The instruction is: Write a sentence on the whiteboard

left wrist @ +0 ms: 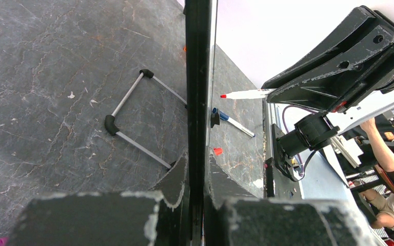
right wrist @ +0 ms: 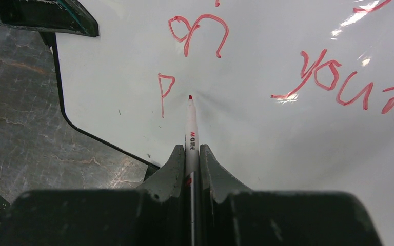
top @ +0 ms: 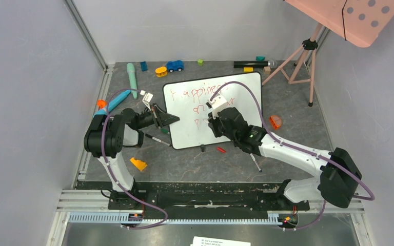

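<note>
Your right pincer [right wrist: 192, 154], clamped on the red marker [right wrist: 190, 123], sets its tip at the whiteboard [top: 184, 130], mid-frame on the tabletop [top: 195, 164], beside the "p" to extend the sentence [right wrist: 315, 74], while your left pincer [left wrist: 197, 161] clamps the rim, likely steadying it.

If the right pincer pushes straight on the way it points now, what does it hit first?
The glossy white whiteboard: the right pincer holds a white red-tipped marker whose tip sits at the surface just right of the red letter "p". Whether it touches is unclear.
</note>
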Action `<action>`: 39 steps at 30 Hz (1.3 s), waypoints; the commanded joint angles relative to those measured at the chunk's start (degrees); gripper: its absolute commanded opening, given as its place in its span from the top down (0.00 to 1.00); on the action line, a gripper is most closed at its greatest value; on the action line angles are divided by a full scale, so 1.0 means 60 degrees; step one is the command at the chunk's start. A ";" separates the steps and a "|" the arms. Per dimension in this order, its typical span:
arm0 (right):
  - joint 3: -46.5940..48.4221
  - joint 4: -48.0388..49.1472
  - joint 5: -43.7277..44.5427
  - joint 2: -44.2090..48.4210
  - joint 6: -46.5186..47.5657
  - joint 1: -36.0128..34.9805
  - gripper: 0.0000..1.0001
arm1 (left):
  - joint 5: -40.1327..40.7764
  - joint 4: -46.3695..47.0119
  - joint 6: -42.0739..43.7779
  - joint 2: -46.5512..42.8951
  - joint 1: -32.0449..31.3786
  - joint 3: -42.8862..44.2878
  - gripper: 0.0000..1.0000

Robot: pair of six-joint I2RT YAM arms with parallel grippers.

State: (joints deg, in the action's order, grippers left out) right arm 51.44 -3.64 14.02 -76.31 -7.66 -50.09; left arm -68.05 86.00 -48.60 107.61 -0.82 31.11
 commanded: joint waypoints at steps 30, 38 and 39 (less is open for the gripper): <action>0.0626 0.0431 0.0181 -0.0411 0.0285 0.0023 1.00 | 0.0125 0.0535 0.0820 -0.0094 0.0122 0.0058 0.98; 0.0695 0.0458 0.0282 -0.0606 0.0264 0.0026 1.00 | 0.0121 0.0535 0.0805 -0.0093 0.0122 0.0047 0.98; 0.0694 0.0464 0.0305 -0.0606 0.0254 0.0026 1.00 | 0.0121 0.0535 0.0806 -0.0094 0.0121 0.0053 0.98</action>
State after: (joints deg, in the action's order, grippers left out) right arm 53.08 -3.42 14.46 -79.44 -6.39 -50.09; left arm -68.03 86.00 -48.60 107.61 -0.82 31.11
